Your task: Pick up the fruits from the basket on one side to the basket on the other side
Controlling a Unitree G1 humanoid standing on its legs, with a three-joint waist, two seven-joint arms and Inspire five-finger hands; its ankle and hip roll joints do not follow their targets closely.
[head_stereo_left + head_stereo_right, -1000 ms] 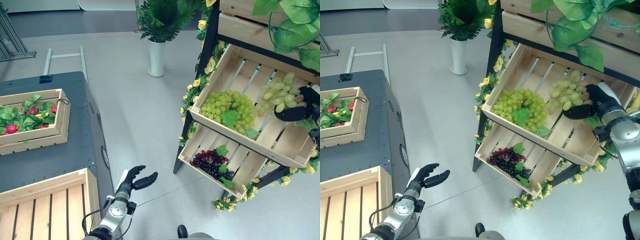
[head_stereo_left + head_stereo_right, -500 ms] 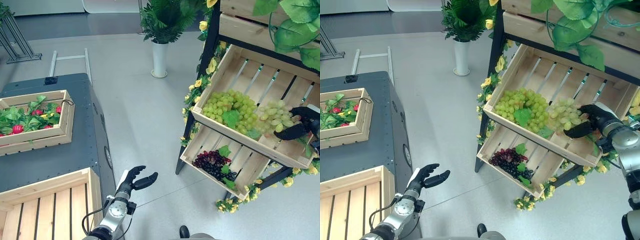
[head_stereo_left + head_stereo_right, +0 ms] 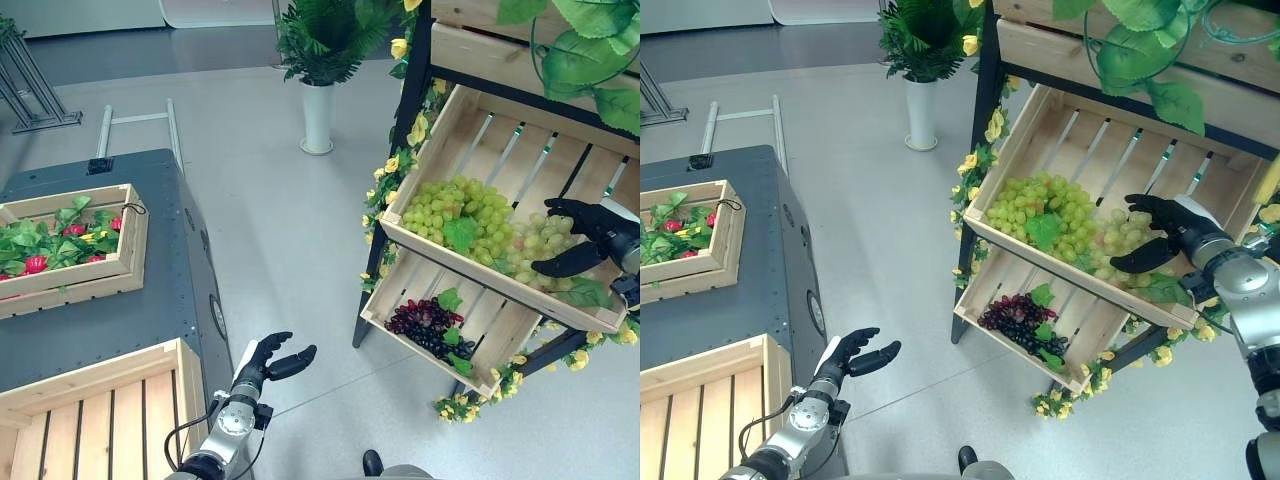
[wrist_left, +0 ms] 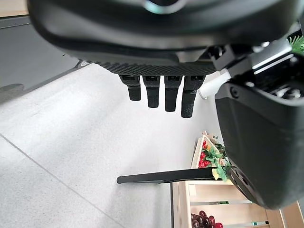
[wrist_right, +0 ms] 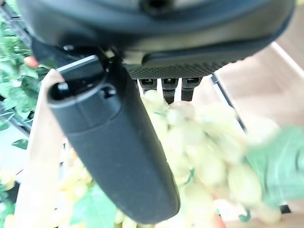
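Note:
The tilted upper wooden crate (image 3: 452,266) on the shelf stand holds a large bunch of green grapes (image 3: 455,215). A smaller pale green bunch (image 3: 532,246) lies beside it on the slats. My right hand (image 3: 592,228) hovers just over that smaller bunch, open, fingers spread above it and thumb below; the grapes (image 5: 199,142) show past its straight fingers (image 5: 164,90). Purple grapes (image 3: 424,325) lie in the lower crate (image 3: 410,352). My left hand (image 3: 268,360) hangs open and idle over the floor beside the dark table (image 3: 120,320).
On the dark table stand a wooden crate of red fruit and leaves (image 3: 70,245) and an empty slatted crate (image 3: 100,425) nearer me. A potted plant in a white vase (image 3: 318,110) stands on the floor behind. Bare grey floor separates table and shelf.
My right hand carried the smaller green bunch down into the upper crate, set it beside the large bunch and spread its fingers off it. The left hand has not moved.

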